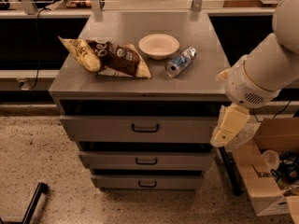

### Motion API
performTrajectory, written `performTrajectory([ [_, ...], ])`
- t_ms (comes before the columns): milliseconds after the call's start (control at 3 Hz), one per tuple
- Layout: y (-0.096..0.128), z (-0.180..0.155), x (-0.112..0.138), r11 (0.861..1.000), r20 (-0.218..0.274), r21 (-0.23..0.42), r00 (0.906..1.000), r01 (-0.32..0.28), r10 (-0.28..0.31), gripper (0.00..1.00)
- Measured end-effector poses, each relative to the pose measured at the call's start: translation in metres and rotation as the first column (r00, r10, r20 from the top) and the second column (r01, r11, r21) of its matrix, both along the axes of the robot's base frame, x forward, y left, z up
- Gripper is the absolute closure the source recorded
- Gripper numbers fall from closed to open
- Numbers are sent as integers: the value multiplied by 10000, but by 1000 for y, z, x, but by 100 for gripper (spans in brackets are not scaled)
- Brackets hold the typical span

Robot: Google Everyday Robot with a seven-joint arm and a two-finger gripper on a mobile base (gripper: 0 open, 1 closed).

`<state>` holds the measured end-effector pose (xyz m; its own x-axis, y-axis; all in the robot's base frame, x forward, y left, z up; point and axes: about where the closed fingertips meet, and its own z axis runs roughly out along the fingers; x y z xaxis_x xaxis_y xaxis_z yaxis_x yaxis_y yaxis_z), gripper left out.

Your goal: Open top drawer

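Where gripper (220, 138) hangs: low at right, just beside top drawer (103, 129) front's right end; open.
Top drawer: directly under tabletop (140, 85), handle (145, 128) at centre, not yet grasped.
Risk: clipping that right end, or catching middle drawer (112, 161) instead.
Cause: small, alike handles, stacked close.

The robot's arm (273, 64) is white and smooth, made of thick rounded segments. Its round wrist joint (247, 90) has a small dark grille of slots. Under it, at the right side, the gripper (228, 126) is pale cream-yellow.
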<state>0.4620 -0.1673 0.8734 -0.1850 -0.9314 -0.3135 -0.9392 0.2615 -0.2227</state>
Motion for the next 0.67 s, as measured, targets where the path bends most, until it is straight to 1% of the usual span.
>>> performTrajectory([
  [333,2,-14,5,10000,402,92,9992,-24,20,0],
  [667,9,-48,2,9983,1213,-25,9909,-580,579,0],
])
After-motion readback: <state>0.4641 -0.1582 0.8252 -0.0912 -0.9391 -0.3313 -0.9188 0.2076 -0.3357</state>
